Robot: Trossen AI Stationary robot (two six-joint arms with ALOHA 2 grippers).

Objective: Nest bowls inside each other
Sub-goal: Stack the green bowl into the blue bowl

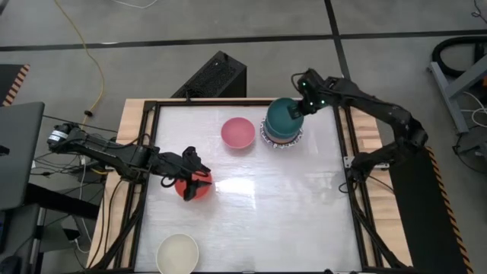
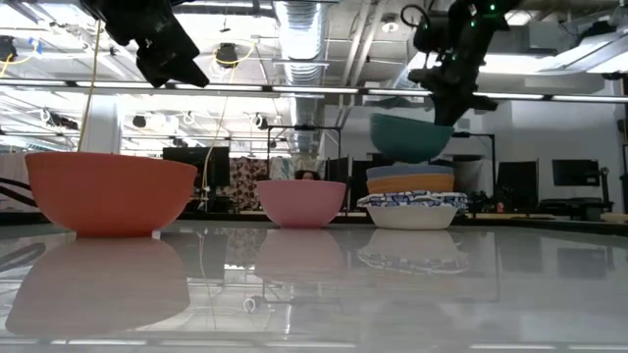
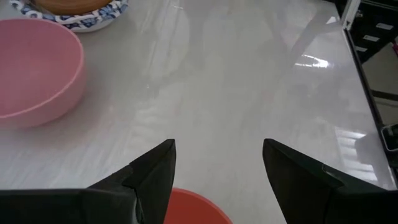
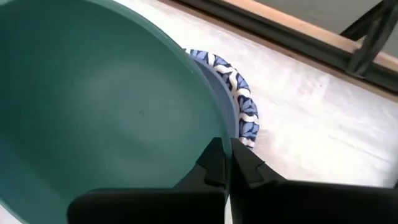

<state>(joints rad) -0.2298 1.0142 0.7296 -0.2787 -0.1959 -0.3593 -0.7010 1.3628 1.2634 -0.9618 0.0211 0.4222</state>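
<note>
My right gripper [image 1: 303, 110] is shut on a teal bowl [image 2: 412, 135], which hangs just over a stack of nested bowls [image 2: 414, 201] at the table's far side. The stack's bottom bowl is white with a blue patterned rim [image 4: 241, 106]. A pink bowl [image 1: 237, 133] stands left of the stack. My left gripper [image 3: 217, 162] hovers open above a red bowl [image 1: 194, 188] near the left edge, well clear of it in the low view. A cream bowl [image 1: 177, 253] stands on the table's near left part. My right gripper pinches the teal bowl's rim [image 4: 225, 127] on its right side, one finger inside the bowl and one outside. The fingers slant down from above and from the right. The bowl hangs upright, mouth up, close over the stack's top bowl; whether it touches, I cannot tell.
A dark frame rail [image 1: 358, 175] and wooden borders edge the white table [image 1: 289, 205]. The table's middle and right part lie bare. A black box [image 1: 213, 76] stands on the floor beyond the far edge.
</note>
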